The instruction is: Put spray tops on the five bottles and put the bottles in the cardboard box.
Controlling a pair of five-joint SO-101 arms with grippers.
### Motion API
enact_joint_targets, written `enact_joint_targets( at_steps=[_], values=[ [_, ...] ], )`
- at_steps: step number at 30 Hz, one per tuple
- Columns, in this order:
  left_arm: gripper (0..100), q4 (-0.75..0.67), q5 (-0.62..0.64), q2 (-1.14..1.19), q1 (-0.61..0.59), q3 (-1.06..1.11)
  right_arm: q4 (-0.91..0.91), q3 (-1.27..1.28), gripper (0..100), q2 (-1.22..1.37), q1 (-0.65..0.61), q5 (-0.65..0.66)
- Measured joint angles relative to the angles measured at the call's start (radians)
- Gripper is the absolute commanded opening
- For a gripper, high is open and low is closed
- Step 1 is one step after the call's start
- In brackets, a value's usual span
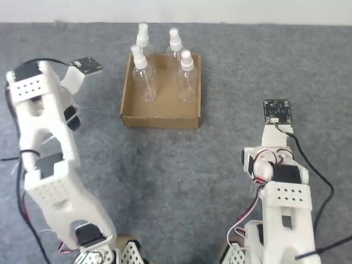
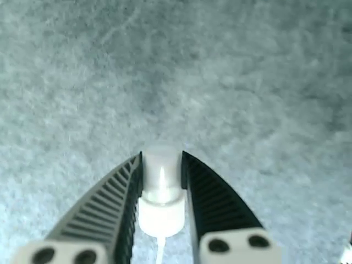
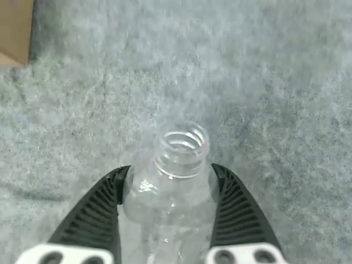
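My left gripper [image 2: 161, 157] is shut on a white spray top [image 2: 161, 190], held above the grey carpet with its thin tube pointing back toward the wrist. A clear bottle [image 3: 181, 151] with an open threaded neck sits between the black fingers of my right gripper [image 3: 169, 170], which is shut on its body. The cardboard box [image 1: 159, 120] stands at the back centre of the table. Several clear bottles [image 1: 144, 77] with white spray tops stand upright inside it. The left arm [image 1: 49, 137] is left of the box, and the right arm [image 1: 278, 181] is nearer the front right.
Grey carpet [image 1: 181, 176] covers the table, with open floor between the two arms in front of the box. A corner of the box [image 3: 15, 27] shows in the right wrist view. Cables trail from both arms.
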Motion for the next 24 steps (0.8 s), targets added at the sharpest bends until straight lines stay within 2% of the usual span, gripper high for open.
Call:
enact_joint_targets(
  at_steps=[6, 12, 15, 21, 24],
  values=[
    [1, -0.002, 0.008, -0.15, 0.0, 0.104, 0.066, 0.0, 0.7, -0.114, -0.002, 0.0],
    [1, -0.002, 0.201, -0.227, 0.0, 0.184, 0.124, 0.009, 0.7, -0.282, -0.101, 0.0],
    [1, -0.002, 0.238, -0.264, 0.0, 0.192, 0.126, 0.058, 0.7, -0.382, -0.121, -0.006],
    [1, -0.002, 0.281, -0.377, 0.0, 0.232, 0.051, 0.209, 0.7, -0.569, -0.186, -0.112],
    [1, -0.002, 0.345, -0.422, 0.0, 0.232, 0.029, 0.258, 0.7, -0.655, -0.207, -0.118]
  ],
)
